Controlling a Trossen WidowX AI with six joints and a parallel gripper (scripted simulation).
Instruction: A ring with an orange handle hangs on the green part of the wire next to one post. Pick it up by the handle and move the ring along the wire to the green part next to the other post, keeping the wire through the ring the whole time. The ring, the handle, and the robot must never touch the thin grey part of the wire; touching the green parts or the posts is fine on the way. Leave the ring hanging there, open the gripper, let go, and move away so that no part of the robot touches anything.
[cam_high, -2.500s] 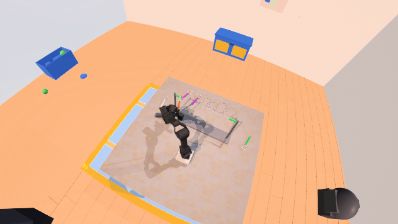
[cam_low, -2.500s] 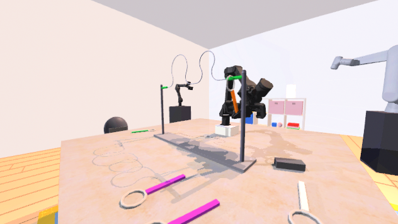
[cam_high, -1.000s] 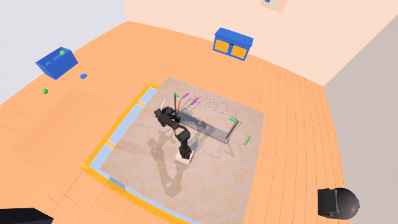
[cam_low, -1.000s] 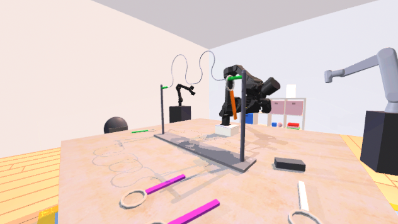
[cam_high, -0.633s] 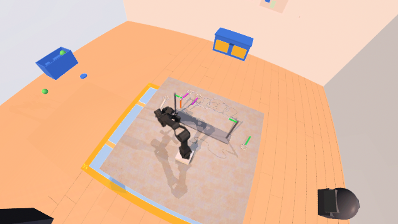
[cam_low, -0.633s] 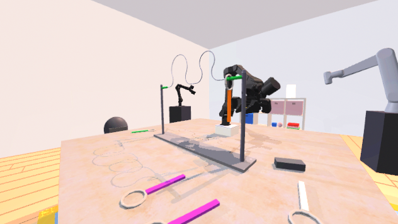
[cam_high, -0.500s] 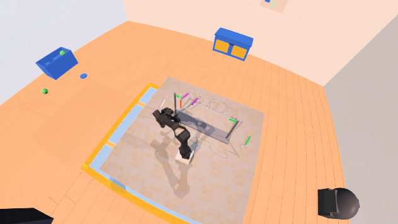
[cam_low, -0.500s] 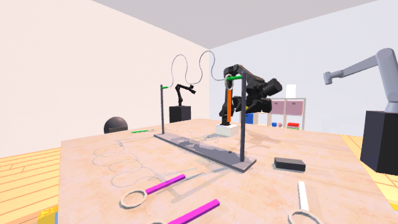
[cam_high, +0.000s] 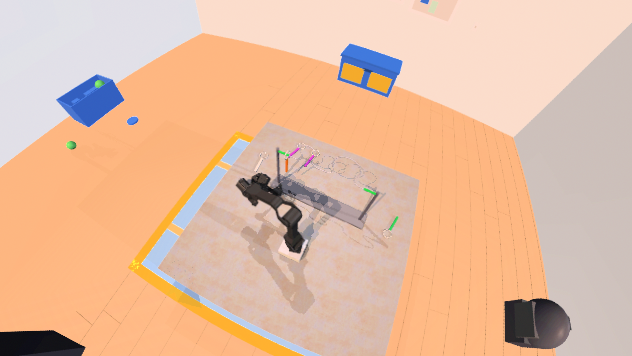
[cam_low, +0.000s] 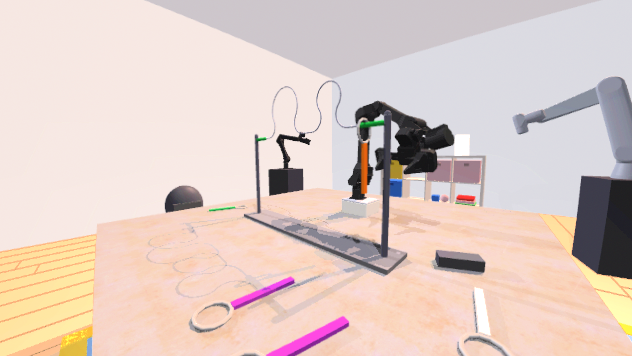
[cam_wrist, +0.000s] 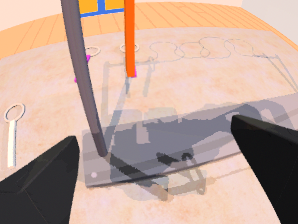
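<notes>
The orange handle (cam_high: 286, 165) (cam_low: 364, 167) (cam_wrist: 130, 40) hangs straight down below its ring (cam_low: 364, 142). The ring is around the green part (cam_high: 283, 153) (cam_low: 375, 123) of the wire, at its inner end beside the post (cam_high: 278, 165) (cam_low: 386, 190) (cam_wrist: 82, 75). The thin grey wire (cam_low: 285, 87) runs in tall bends to the other green part (cam_high: 370, 191) (cam_low: 261, 139) at the far post (cam_low: 257, 175). My gripper (cam_low: 397, 162) (cam_wrist: 157, 133) is wide open and empty, back on the arm's side of the handle. A gap shows between its fingers and the handle in the wrist view.
Both posts stand on a long grey base (cam_high: 345, 214) (cam_low: 395, 260). Two magenta-handled rings (cam_low: 262, 293) (cam_low: 310, 337), a white-handled ring (cam_low: 481, 310) (cam_wrist: 11, 142) and a green-handled ring (cam_high: 393, 223) (cam_low: 222, 208) lie on the table. A dark block (cam_low: 460, 261) lies near the base.
</notes>
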